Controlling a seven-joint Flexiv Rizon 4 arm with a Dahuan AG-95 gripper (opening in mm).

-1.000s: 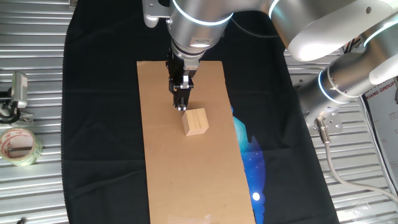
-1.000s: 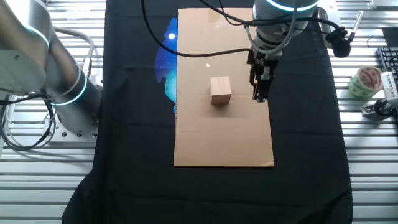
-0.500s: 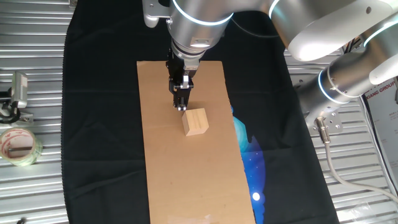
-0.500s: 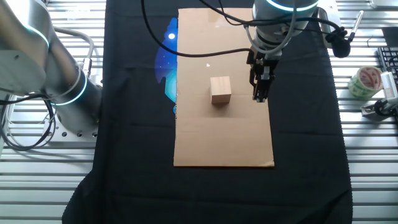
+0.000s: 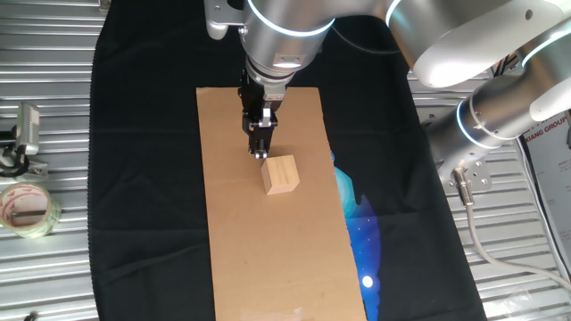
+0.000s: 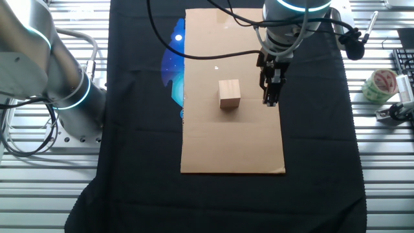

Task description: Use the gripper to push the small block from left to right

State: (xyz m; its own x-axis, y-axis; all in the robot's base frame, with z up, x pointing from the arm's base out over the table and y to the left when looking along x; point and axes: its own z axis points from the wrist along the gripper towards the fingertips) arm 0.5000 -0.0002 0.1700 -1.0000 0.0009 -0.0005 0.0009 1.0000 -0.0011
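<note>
We have the hand (image 6: 270, 101) well above the cardboard sheet (image 6: 233, 139), its two narrow fingers drawn together with nothing between them, so it reads as closed and empty. The small block (image 6: 229, 93) sits on the sheet well below the hand and off to its side; in the other fixed view a clear strip of cardboard shows between them, while in one fixed view the hand (image 5: 260, 152) seems almost to meet the upper corner of the small block (image 5: 280, 174), so we judge them apart and not yet in contact. To do the push well, we should get the fingertips low, just off the cardboard, and bring them against the middle of the block's nearest face, not a corner, since the block lies turned a little to the sheet's edges and an off-centre touch would likely spin it. A slow, straight sweep across the sheet should keep it from tumbling or slipping off the tip. Compared with the earlier frames, we see no change: hand and block stand where they stood.
</note>
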